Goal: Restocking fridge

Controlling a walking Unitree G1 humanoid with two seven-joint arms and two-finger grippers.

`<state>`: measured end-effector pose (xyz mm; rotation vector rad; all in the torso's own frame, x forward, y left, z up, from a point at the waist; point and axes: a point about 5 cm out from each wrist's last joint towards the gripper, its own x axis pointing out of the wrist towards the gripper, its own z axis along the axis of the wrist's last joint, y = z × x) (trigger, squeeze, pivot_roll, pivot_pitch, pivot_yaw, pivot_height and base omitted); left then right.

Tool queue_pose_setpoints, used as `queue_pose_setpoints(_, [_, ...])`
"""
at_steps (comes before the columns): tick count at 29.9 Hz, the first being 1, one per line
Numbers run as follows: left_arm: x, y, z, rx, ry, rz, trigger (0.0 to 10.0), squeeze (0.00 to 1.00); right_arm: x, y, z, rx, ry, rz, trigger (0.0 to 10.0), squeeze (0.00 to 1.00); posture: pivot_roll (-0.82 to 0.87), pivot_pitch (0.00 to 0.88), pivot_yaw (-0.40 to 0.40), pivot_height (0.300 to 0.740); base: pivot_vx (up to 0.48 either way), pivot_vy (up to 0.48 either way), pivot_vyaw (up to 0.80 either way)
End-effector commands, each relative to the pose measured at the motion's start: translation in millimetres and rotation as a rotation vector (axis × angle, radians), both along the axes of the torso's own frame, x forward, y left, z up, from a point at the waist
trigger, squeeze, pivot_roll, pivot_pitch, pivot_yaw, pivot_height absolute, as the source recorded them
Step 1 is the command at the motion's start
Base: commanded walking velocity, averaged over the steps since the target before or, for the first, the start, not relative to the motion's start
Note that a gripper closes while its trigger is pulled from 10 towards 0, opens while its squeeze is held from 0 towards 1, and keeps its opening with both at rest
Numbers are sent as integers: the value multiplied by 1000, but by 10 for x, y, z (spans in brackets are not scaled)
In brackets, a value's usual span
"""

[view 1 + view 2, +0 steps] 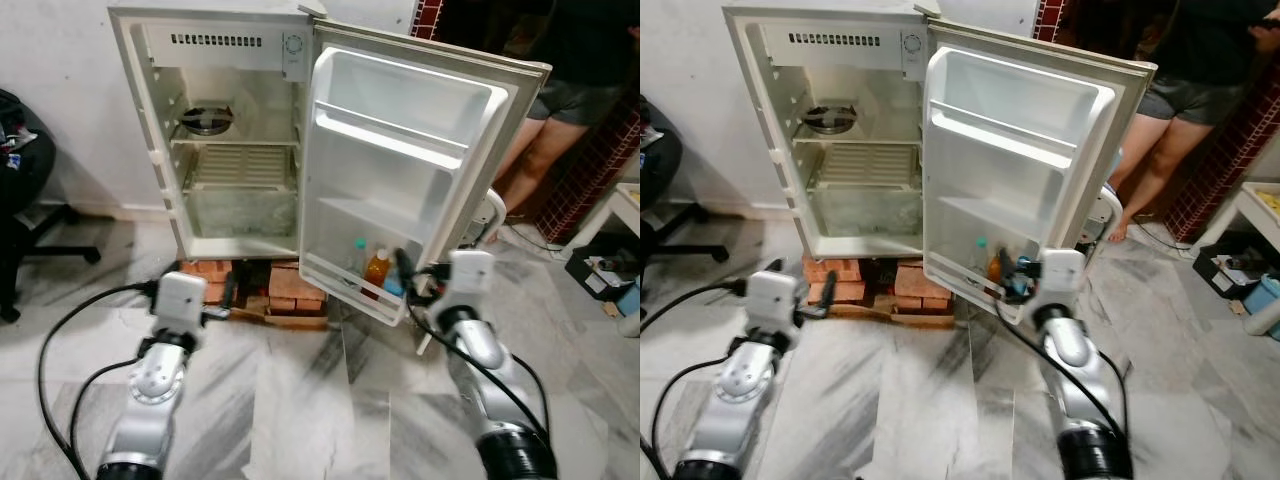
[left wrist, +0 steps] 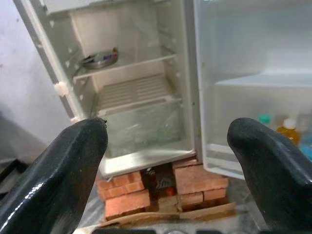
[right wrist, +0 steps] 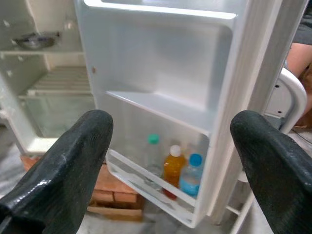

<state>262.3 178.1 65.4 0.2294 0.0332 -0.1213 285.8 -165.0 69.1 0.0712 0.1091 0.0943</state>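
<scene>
In front of you, head views: the small fridge point(image 1: 215, 140) is sitting open on a stack of bricks point(image 1: 262, 285), door point(image 1: 400, 170) swung wide.
Door's bottom rack: it's holding three bottles, a green-capped one point(image 1: 357, 257), an orange juice bottle point(image 1: 376, 270) and a blue one point(image 1: 393, 285).
Upper shelf: a metal bowl point(image 1: 207, 118) is sitting there.
Background: a person point(image 1: 560, 90) is standing behind the door.
Left wrist view: your left gripper point(image 2: 165, 161) is hanging spread wide and holding nothing, facing the fridge cavity.
Right wrist view: your right gripper point(image 3: 168, 156) is gaping open too, empty, pointing at the bottles in that rack.
</scene>
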Motion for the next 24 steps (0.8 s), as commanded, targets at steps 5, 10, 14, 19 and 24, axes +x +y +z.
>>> queue_pose_setpoints(5, [3, 87, 16, 15, -1, 25, 10000, 0, 47, 294, 194, 71, -99, 170, 10000, 0, 71, 0, -67, 740, 333, -342, 0])
queue_pose_setpoints(10, [-29, 58, -6, 16, 6, 19, 10000, 0, 68, 236, 242, 73, -127, 137, 10000, 0, 75, 0, -66, 740, 335, -340, 600])
queue_pose_setpoints(14, [-39, 59, -22, 20, 12, 19, 10000, 0, 76, 224, 249, 82, -130, 147, 10000, 0, 72, 0, -67, 740, 328, -347, 717])
queue_pose_setpoints(19, [-29, 48, -24, 26, 13, 19, 10000, 0, 86, 194, 255, 84, -135, 156, 10000, 0, 70, 0, -65, 740, 289, -380, 580])
queue_pose_setpoints(24, [-36, 31, -35, 32, 19, 13, 10000, 0, 95, 134, 264, 103, -150, 140, 10000, 0, 70, 0, -65, 740, 268, -395, 224])
